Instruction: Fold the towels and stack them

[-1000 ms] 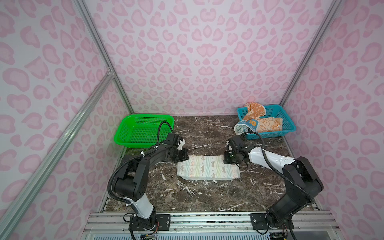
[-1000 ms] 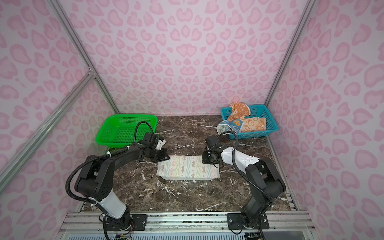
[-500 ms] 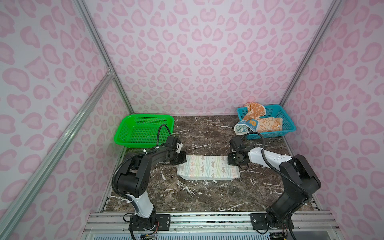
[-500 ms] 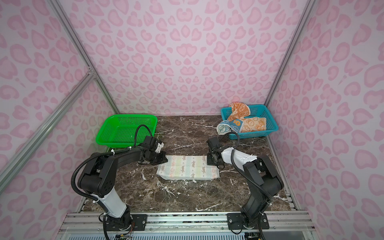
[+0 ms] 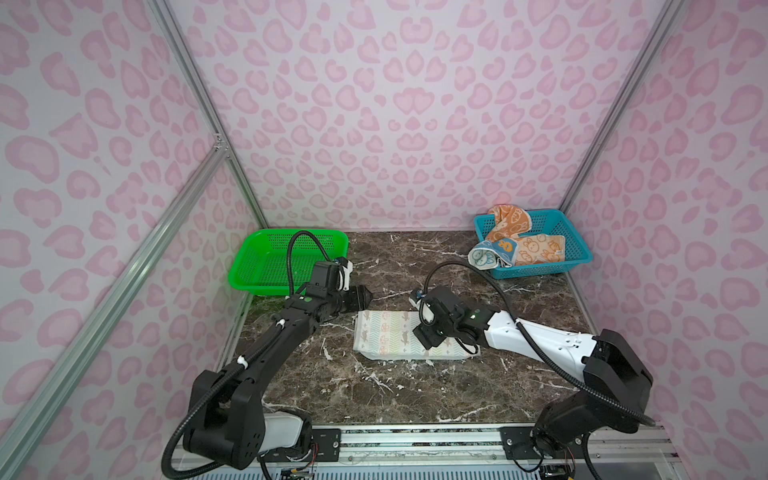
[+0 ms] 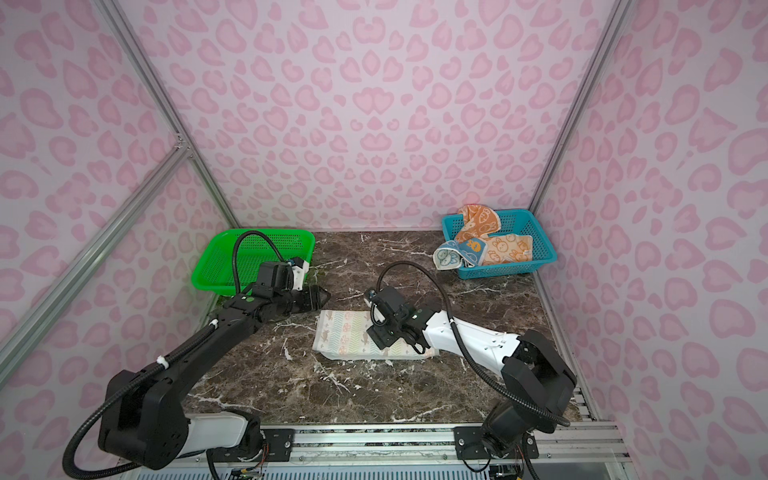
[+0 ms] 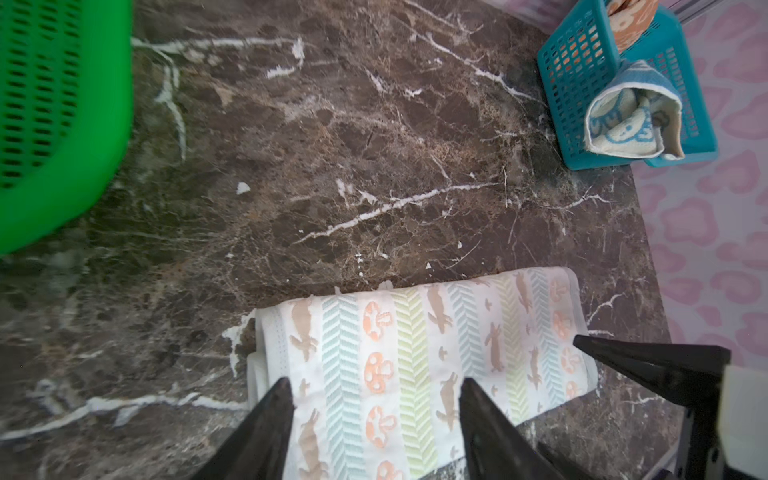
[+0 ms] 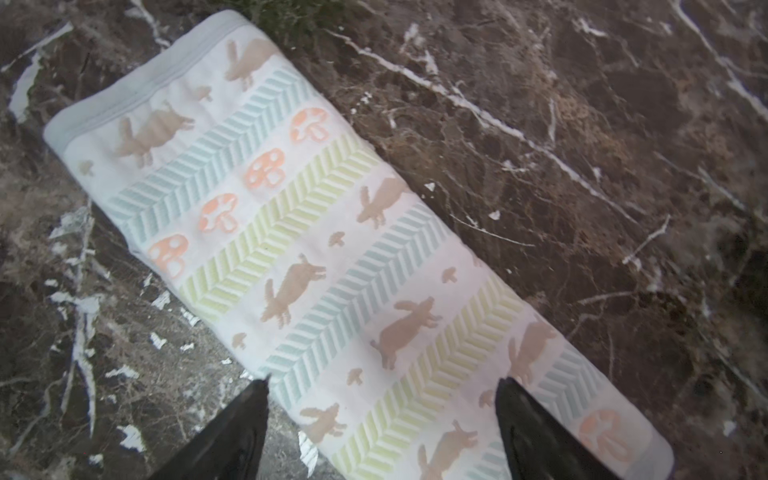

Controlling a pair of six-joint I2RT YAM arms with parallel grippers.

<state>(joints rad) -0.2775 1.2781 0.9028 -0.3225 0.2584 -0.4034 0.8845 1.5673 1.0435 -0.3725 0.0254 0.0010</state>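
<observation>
Far left: green basket on the marble table. Just right of it we note the left gripper at the far-left corner of the white towel, fingers spread wide, gripping nothing. The white towel lies folded into a long strip mid-table. Over its right half hangs the right gripper, fingers wide apart and empty; we cannot tell whether they touch the cloth. Far right: blue basket holding the orange towel. The blue towel drapes over the basket's near-left corner.
</observation>
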